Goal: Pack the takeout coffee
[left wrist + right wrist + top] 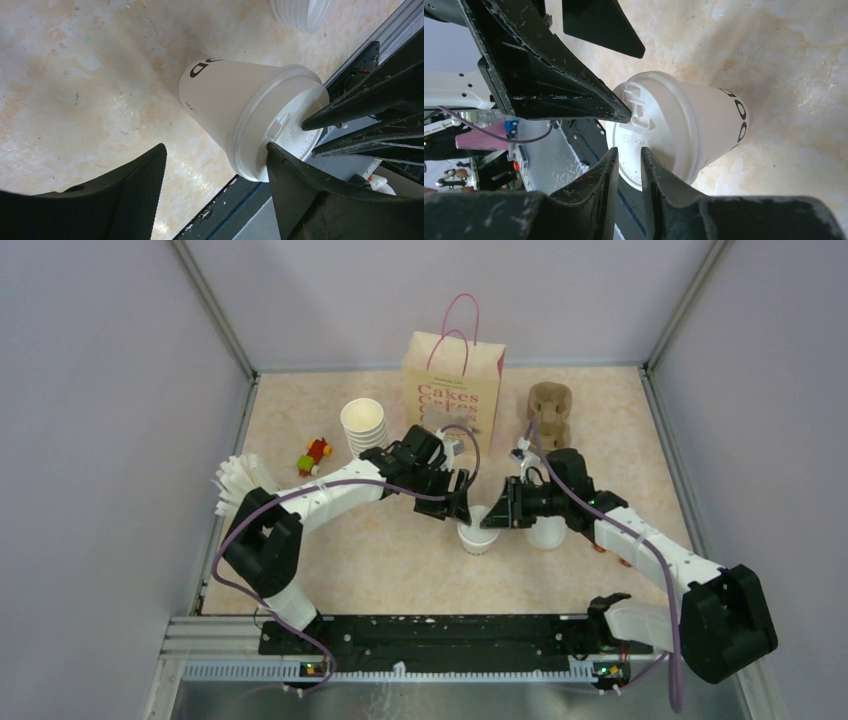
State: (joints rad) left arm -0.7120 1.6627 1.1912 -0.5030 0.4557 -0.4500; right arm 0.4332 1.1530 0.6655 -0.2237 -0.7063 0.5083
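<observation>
The takeout coffee (478,537), a small white cup with a white lid and black lettering, stands upright mid-table. It also shows in the left wrist view (225,95) and the right wrist view (694,125). My left gripper (458,505) hovers over its left side, jaws wide open (215,150). One left finger (300,190) touches the lid's rim and the other (135,185) stands clear of the cup. My right gripper (503,515) comes in from the right. Its jaws are almost together with a thin empty gap (629,150), tips at the lid's top.
A "Cakes" paper bag (452,390) stands at the back. A stack of lidless cups (363,425) and a small toy (315,453) are back left, a brown cup carrier (550,410) back right. Fanned white sticks lie left. A stack of clear plastic lids sits under the right arm.
</observation>
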